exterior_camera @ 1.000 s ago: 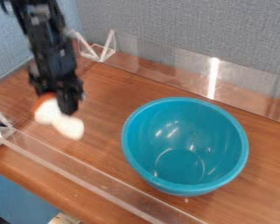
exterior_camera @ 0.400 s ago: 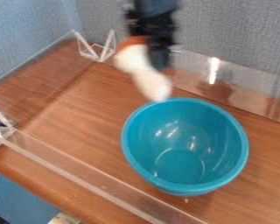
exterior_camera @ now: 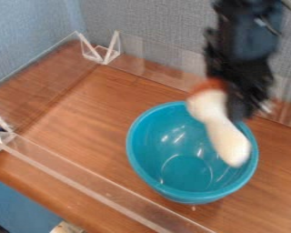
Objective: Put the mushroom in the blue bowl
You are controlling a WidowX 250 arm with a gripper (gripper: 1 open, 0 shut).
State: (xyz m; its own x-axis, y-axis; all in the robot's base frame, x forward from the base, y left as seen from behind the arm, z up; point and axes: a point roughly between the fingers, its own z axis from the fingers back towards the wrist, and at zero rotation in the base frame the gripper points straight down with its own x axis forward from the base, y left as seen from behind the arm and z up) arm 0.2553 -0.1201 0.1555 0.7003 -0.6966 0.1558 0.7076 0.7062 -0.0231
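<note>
Since a second ago the gripper (exterior_camera: 236, 102) has carried the mushroom (exterior_camera: 221, 123) from the left of the table across to the bowl (exterior_camera: 173, 150), and it now hangs over the bowl's right side. Its jaws look clamped on the mushroom near the orange cap, with the cream stem trailing down toward the inside of the bowl. From here, the main risk is a release too close to the right rim: the mushroom could strike the rim and bounce out onto the table (exterior_camera: 75, 100), or roll off the smooth wall. A grip so near one end may also let it swing or slip early. Motion blur smears the gripper and mushroom, so the exact contact of the fingers is hard to read. The arm's upper part is cut off by the top edge, and the bowl's far right rim is hidden behind the mushroom.
</note>
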